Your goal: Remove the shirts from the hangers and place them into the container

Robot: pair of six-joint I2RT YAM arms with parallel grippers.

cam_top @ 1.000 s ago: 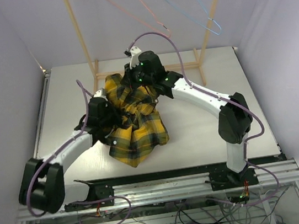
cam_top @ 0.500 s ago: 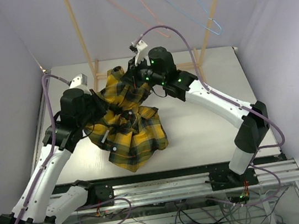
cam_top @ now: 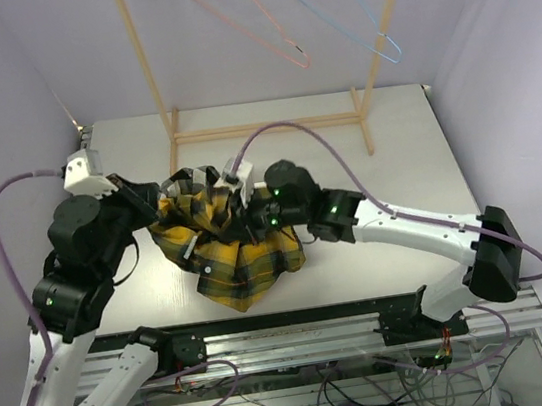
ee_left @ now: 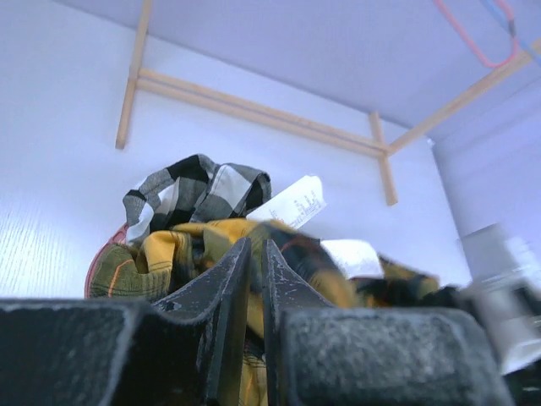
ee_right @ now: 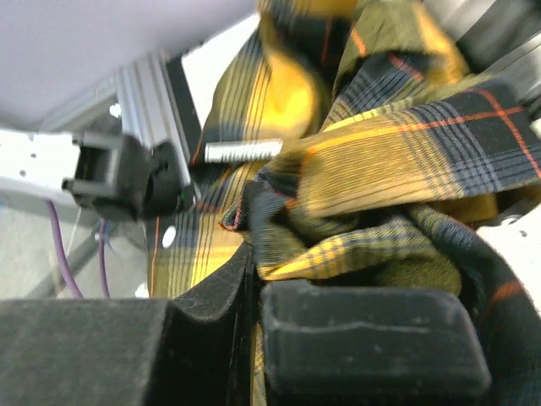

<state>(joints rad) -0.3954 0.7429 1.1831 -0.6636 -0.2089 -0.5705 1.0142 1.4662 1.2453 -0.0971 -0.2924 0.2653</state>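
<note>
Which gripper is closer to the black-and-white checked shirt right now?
Left. The left gripper points at the black-and-white checked shirt, just short of it; the right gripper is shut on the yellow plaid shirt at the pile's opposite side.

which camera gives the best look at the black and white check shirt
The left wrist view: the black-and-white check shirt bulges clearly above the yellow-and-black plaid shirt, its checks sharp. The top external view shows only a sliver of it at the far edge of the pile. The right wrist view shows none, just yellow plaid.
</note>
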